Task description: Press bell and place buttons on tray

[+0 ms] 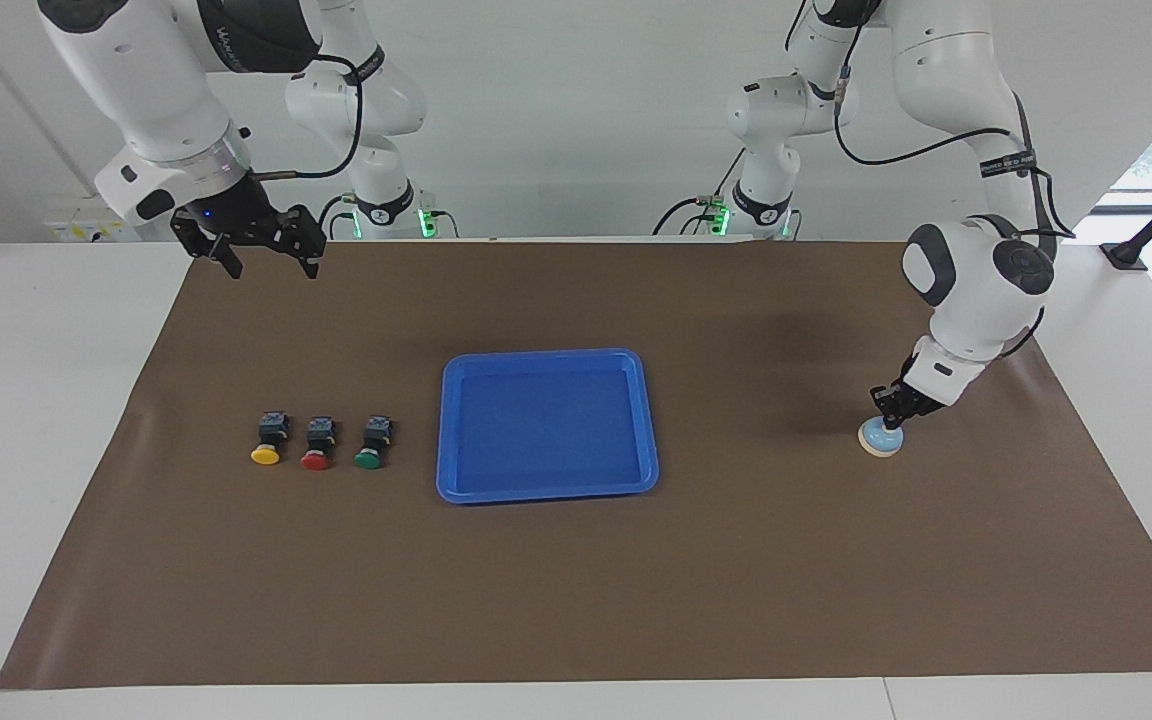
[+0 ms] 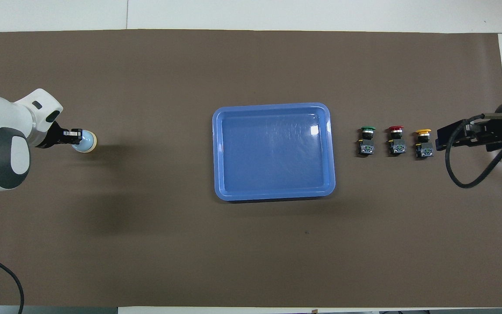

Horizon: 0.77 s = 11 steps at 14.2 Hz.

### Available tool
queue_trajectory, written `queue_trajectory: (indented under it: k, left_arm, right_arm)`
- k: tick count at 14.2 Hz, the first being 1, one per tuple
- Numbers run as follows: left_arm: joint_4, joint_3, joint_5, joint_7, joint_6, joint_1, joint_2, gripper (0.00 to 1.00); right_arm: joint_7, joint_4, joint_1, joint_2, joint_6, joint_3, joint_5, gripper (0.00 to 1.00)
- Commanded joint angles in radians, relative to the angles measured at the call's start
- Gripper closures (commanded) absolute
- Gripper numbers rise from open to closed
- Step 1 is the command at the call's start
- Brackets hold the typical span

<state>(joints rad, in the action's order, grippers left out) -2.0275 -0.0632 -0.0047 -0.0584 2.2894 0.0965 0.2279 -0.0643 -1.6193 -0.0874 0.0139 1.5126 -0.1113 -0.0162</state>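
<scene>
The light-blue bell [image 1: 879, 438] [image 2: 86, 142] sits on the brown mat toward the left arm's end. My left gripper [image 1: 893, 415] [image 2: 76, 136] is shut, its tips down on the top of the bell, hiding the knob. The yellow button [image 1: 268, 440] [image 2: 423, 143], red button [image 1: 317, 444] [image 2: 396, 140] and green button [image 1: 372, 443] [image 2: 367, 140] lie in a row beside the blue tray [image 1: 453, 480] [image 2: 217, 192] at mid-table, toward the right arm's end. My right gripper [image 1: 266, 255] [image 2: 445, 138] hangs open in the air near the mat's edge, holding nothing.
A brown mat [image 1: 576, 580] covers most of the white table. A black cable [image 2: 469, 174] loops from the right wrist over the mat near the yellow button.
</scene>
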Motion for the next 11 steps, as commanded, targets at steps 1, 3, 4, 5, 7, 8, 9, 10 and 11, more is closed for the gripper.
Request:
queue_trajectory:
  k: [1, 3, 4, 5, 7, 8, 9, 10, 11]
  left_arm:
    - [0.074, -0.004, 0.018, -0.006, -0.132, -0.003, -0.007, 1.0]
    - [0.188, -0.006, 0.02, -0.006, -0.317, -0.009, -0.021, 0.95]
    - [0.235, -0.01, 0.02, -0.005, -0.403, -0.009, -0.038, 0.77]
    - [0.265, -0.013, 0.02, -0.002, -0.466, -0.011, -0.056, 0.53]
    - [0.282, -0.014, 0.018, 0.012, -0.562, -0.027, -0.14, 0.0]
    - [0.28, -0.014, 0.017, 0.017, -0.599, -0.029, -0.18, 0.0]
    - [0.28, -0.015, 0.017, 0.017, -0.647, -0.029, -0.217, 0.0]
    - [0.28, -0.017, 0.015, 0.017, -0.684, -0.032, -0.237, 0.0]
    - [0.277, -0.017, 0.012, 0.017, -0.724, -0.034, -0.257, 0.0]
  right_arm:
    - [0.008, -0.014, -0.014, 0.015, -0.008, -0.005, -0.015, 0.0]
    - [0.008, -0.014, -0.014, 0.015, -0.008, -0.007, -0.015, 0.0]
    - [0.008, -0.014, -0.014, 0.015, -0.008, -0.005, -0.015, 0.0]
    - [0.008, -0.014, -0.014, 0.015, -0.008, -0.005, -0.015, 0.0]
    - [0.008, -0.014, -0.014, 0.015, -0.008, -0.007, -0.015, 0.0]
    - [0.008, -0.014, -0.014, 0.015, -0.008, -0.005, -0.015, 0.0]
    - [0.011, -0.014, -0.014, 0.015, -0.008, -0.005, -0.015, 0.0]
    - [0.009, -0.014, -0.021, 0.015, -0.003, -0.005, -0.015, 0.0]
    - [0.006, -0.013, -0.041, 0.014, 0.0, -0.004, -0.015, 0.0]
